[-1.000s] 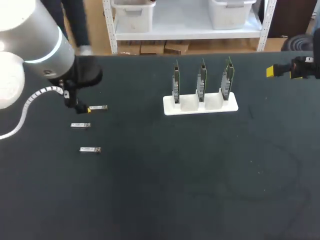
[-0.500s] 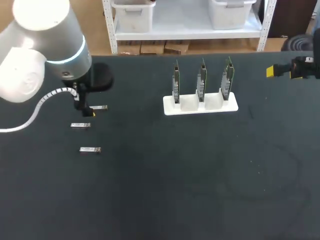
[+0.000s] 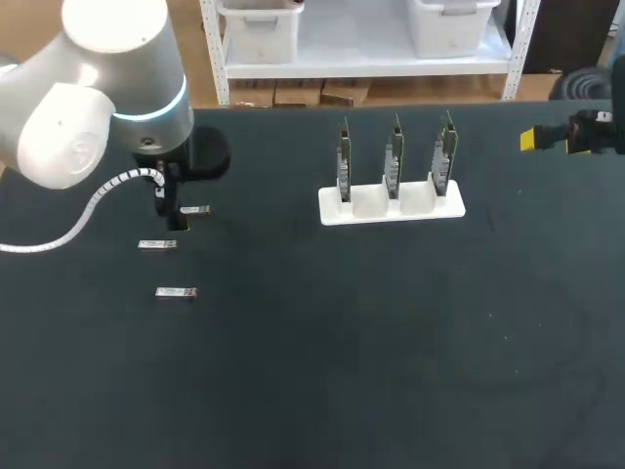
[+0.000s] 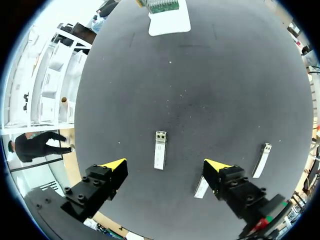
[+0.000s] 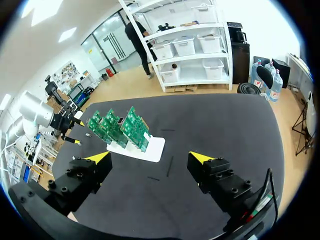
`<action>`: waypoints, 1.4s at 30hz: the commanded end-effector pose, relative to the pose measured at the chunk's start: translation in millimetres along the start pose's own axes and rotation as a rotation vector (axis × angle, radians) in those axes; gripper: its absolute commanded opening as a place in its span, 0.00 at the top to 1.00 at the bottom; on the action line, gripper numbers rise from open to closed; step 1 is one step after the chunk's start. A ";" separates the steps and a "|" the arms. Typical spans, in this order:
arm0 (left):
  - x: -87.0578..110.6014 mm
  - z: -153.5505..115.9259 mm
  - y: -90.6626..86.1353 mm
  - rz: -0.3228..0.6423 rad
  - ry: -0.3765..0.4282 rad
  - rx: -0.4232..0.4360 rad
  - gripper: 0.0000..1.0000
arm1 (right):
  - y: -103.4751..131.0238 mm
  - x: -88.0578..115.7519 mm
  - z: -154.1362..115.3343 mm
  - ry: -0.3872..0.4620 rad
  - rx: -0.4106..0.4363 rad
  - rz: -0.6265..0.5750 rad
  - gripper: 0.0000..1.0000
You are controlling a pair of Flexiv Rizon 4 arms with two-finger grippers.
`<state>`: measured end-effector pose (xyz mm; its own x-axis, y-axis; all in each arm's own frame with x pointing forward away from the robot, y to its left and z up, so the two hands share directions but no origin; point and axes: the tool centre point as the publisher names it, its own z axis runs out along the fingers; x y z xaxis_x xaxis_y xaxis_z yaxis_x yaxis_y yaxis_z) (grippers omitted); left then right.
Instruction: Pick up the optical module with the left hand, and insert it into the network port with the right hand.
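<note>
Our left gripper (image 4: 165,165) hangs spread above the module (image 4: 160,150), which lies flat at the table's (image 3: 293,391) 10 o'clock, between the yellow tips and touching neither. To pick it well, we judge we should drop straight down, keep it centred, and close on its long flanks near the middle so it cannot swivel. The nearest spare (image 3: 156,244), at its 7 o'clock, lies apart enough to leave alone. In the head view the module's long axis runs 9 to 3 o'clock, crosswise to the line between our fingers. Its open-faced end seems to point to 3, toward the rack (image 3: 391,207). Our right gripper (image 5: 149,157) sits spread at 2 o'clock, holding nothing.
</note>
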<state>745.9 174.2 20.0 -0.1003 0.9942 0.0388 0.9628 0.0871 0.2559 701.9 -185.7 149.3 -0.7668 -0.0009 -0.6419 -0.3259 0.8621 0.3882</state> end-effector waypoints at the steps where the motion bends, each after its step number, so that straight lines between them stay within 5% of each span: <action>1: -1.5 9.3 3.2 -0.009 0.020 0.018 0.00 | 1.7 0.7 -0.9 -0.001 0.008 0.000 0.00; 9: -2.9 18.5 7.7 -0.050 -0.040 0.041 0.00 | 1.7 0.7 -0.9 -0.001 0.008 0.000 0.00; 22: -1.7 31.6 14.3 -0.017 0.058 0.035 0.00 | 1.7 0.7 -0.9 -0.001 0.008 0.000 0.00; 42: 6.6 40.9 13.2 -0.061 0.075 0.134 0.00 | 1.7 0.7 -0.9 -0.001 0.008 0.000 0.00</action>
<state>760.2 184.0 -13.5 -0.1770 0.9791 0.1007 0.9743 0.1598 0.1585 701.9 -185.7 149.3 -0.7668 -0.0009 -0.6419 -0.3260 0.8620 0.3882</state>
